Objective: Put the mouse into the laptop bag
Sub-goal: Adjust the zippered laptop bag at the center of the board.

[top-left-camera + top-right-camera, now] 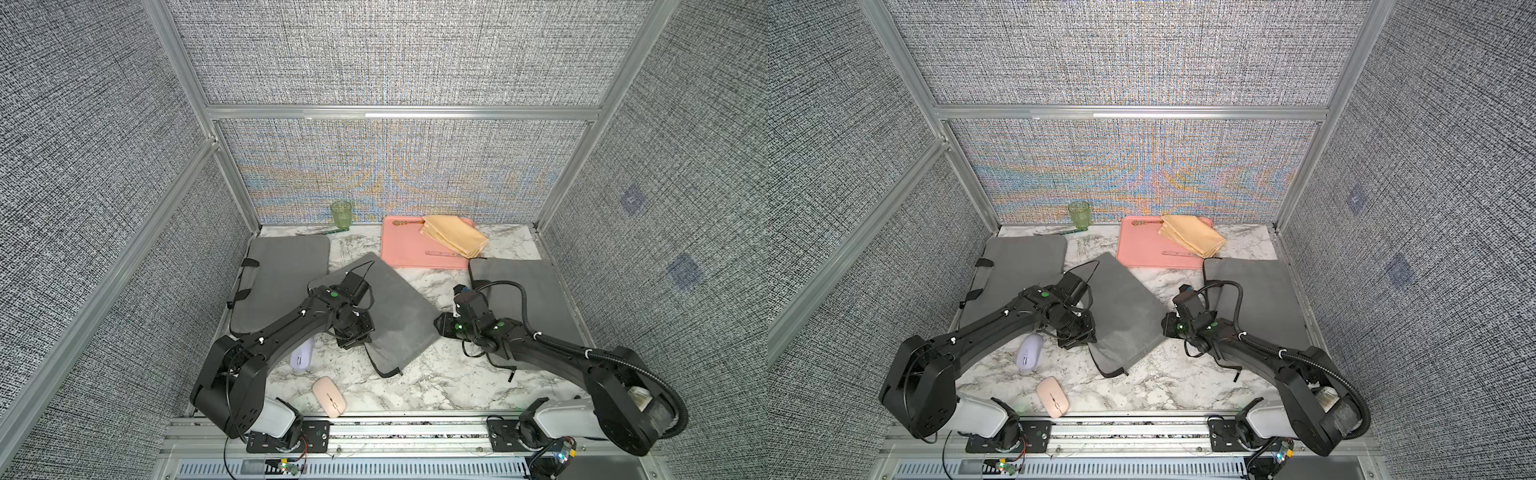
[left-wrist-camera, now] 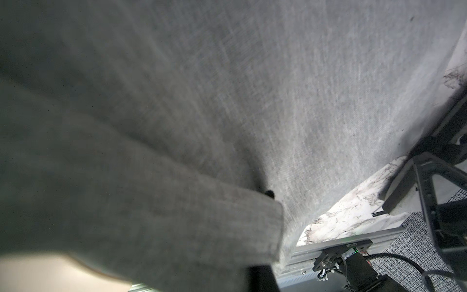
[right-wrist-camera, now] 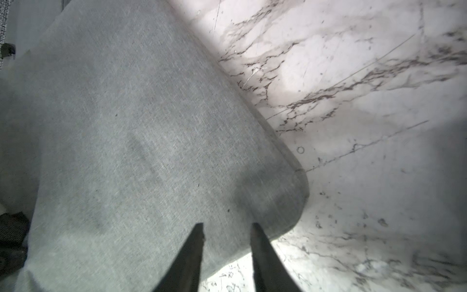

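Mice, pink mouse (image 1: 329,396) and lilac mouse (image 1: 1030,352), lay outside the laptop bag (image 1: 395,316). Our left gripper (image 1: 353,340) pinched its edge; our right gripper (image 3: 227,226), half-open, held nothing. We needed the opening lifted wide first.

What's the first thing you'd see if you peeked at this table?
Two big black robot arms, the left arm and the right arm, reach toward a grey laptop bag lying crooked mid-table. Near the front edge lies a pink mouse, a purple mouse just behind it. At the back sits a pink tray with a yellow cloth on it.
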`<move>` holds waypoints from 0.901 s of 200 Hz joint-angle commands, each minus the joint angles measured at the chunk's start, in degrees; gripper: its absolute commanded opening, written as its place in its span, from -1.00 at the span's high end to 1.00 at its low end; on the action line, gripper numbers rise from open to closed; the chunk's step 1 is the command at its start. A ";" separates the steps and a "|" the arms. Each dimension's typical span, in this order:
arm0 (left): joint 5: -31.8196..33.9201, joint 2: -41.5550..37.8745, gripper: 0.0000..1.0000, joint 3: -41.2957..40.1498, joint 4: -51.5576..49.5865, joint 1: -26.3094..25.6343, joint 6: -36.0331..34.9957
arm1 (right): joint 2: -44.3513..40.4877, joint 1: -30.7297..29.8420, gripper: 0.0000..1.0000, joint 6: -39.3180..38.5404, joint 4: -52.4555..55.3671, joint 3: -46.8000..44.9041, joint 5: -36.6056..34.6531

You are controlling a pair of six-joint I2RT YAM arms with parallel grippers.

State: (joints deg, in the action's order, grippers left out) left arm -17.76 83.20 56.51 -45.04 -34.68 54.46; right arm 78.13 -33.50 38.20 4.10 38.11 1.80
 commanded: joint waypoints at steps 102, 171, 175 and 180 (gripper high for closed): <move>2.16 -2.00 1.00 1.01 2.14 1.17 -4.17 | 11.29 1.77 0.02 0.45 -5.11 0.47 15.02; 2.72 2.26 1.00 5.62 1.02 5.52 -8.05 | 2.65 -10.37 1.00 7.98 -6.09 -7.43 8.04; 2.68 3.06 1.00 6.33 0.70 5.79 -8.32 | 2.36 -11.54 1.00 8.36 -5.91 -7.38 7.11; 2.47 4.22 1.00 7.15 0.70 5.92 -8.96 | 2.12 -13.24 1.00 8.89 -5.86 -7.49 6.06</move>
State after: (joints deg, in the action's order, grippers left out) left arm -13.37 84.09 60.18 -54.83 -29.78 48.99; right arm 81.41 -40.82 43.97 -6.76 31.22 2.96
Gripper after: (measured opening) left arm 0.108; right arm 0.086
